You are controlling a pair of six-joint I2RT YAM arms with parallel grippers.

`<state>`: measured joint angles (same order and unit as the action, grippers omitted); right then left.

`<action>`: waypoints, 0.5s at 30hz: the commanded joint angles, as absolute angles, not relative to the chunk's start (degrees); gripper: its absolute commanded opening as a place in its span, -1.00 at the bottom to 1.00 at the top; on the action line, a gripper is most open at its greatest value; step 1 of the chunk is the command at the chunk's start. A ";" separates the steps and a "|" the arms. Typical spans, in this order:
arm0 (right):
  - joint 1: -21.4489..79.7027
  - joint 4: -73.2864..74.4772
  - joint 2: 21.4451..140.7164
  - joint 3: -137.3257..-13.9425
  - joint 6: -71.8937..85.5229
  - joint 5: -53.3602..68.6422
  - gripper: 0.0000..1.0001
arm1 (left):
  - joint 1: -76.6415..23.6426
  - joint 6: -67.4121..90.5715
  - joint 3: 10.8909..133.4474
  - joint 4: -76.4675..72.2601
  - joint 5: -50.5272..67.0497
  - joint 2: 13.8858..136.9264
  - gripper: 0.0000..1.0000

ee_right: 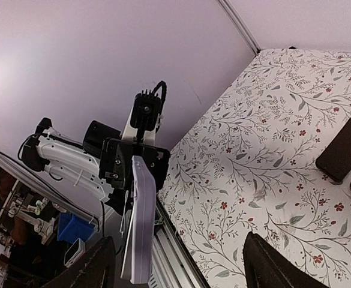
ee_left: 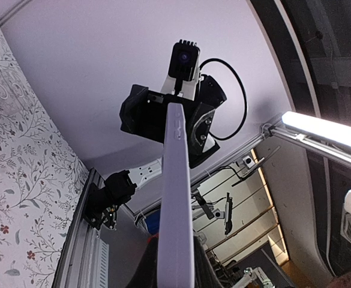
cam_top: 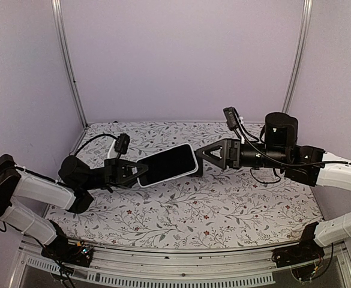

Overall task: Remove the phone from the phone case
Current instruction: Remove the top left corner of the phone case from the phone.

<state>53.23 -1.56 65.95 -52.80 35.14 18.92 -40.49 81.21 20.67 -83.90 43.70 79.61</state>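
The phone case [cam_top: 167, 165], a pale lavender shell with the black phone [cam_top: 169, 162] in it, hangs above the floral table. My left gripper [cam_top: 133, 171] is shut on its left end. In the left wrist view the case [ee_left: 176, 198] shows edge-on, with my left gripper [ee_left: 175, 271] clamped on both sides of it. My right gripper [cam_top: 200, 155] is open at the case's right end. In the right wrist view its fingers [ee_right: 97, 267] stand wide apart and the case [ee_right: 140, 222] shows edge-on near the left finger, not gripped.
Two dark flat phones [ee_right: 342, 150] lie on the floral table [cam_top: 223, 204] at the right edge of the right wrist view. Lavender walls and metal posts [cam_top: 67, 66] enclose the table, and a metal rail [cam_top: 181, 261] runs along the near edge.
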 commanded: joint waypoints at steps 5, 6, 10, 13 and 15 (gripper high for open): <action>53.65 -2.05 67.20 -55.14 34.01 19.69 0.51 | -39.91 80.46 23.37 -94.65 46.44 78.60 -1.00; 53.67 -1.98 67.43 -55.23 33.94 19.81 0.51 | -39.90 80.37 23.42 -94.46 46.53 78.53 -1.00; 53.68 -1.74 68.10 -55.37 33.83 19.96 0.51 | -39.90 80.29 23.71 -94.13 46.99 78.40 -1.00; 53.63 -1.35 68.33 -55.37 33.66 19.42 0.51 | -39.90 80.35 23.73 -94.38 47.26 78.10 -1.00; 53.64 -0.80 68.44 -55.32 33.59 18.69 0.51 | -39.90 80.27 23.73 -94.44 47.50 77.76 -1.00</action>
<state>53.23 -1.58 67.61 -53.95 34.59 19.64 -40.36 81.19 21.61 -83.88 46.19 79.59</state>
